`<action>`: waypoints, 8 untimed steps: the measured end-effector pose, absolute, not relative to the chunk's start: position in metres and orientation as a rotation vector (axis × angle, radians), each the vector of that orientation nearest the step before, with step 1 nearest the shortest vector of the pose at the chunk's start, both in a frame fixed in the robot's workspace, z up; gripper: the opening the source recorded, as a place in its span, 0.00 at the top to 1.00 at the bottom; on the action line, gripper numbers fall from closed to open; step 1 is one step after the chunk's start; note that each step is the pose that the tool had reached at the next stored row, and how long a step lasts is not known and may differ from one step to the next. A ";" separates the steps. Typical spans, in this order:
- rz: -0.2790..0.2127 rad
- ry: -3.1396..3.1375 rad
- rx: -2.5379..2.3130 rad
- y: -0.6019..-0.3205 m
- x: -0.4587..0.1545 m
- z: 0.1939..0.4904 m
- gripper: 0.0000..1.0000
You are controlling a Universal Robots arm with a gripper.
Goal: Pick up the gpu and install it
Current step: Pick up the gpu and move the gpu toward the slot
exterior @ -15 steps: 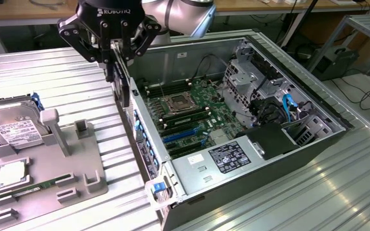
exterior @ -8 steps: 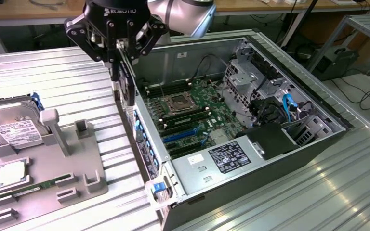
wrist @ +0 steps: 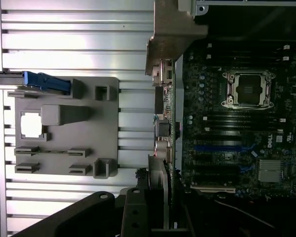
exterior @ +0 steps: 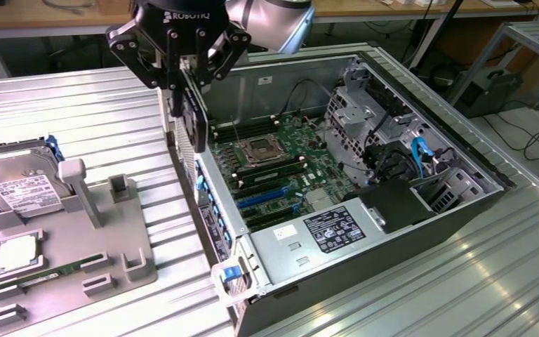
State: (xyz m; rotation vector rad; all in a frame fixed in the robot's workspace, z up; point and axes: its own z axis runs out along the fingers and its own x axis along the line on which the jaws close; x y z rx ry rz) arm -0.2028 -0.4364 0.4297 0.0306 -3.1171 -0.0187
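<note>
Now the claw (exterior: 180, 78) is clamping the gpu (exterior: 193, 121), long axis lying level beneath it, hovering over the open case's (exterior: 279, 88) side wall, blue slots (exterior: 267, 196) just beyond.

Exterior view high, oblique — wrist view straight down; both see motherboard (exterior: 288, 165) (wrist: 212, 123).

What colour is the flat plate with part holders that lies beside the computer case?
The plate is plain grey; it shows best in the exterior view.

The gpu (exterior: 191, 119), a thin dark card, hangs upright and edge-on, pinched in the claw (exterior: 185, 78), seemingly just clear of the open case (exterior: 260, 81) wall.
</note>
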 end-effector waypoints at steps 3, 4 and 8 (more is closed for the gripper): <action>-0.019 -3.117 0.031 -0.436 -0.199 0.430 0.72; -0.019 -3.117 0.031 -0.436 -0.196 0.430 0.72; -0.019 -3.117 0.030 -0.436 -0.189 0.430 0.72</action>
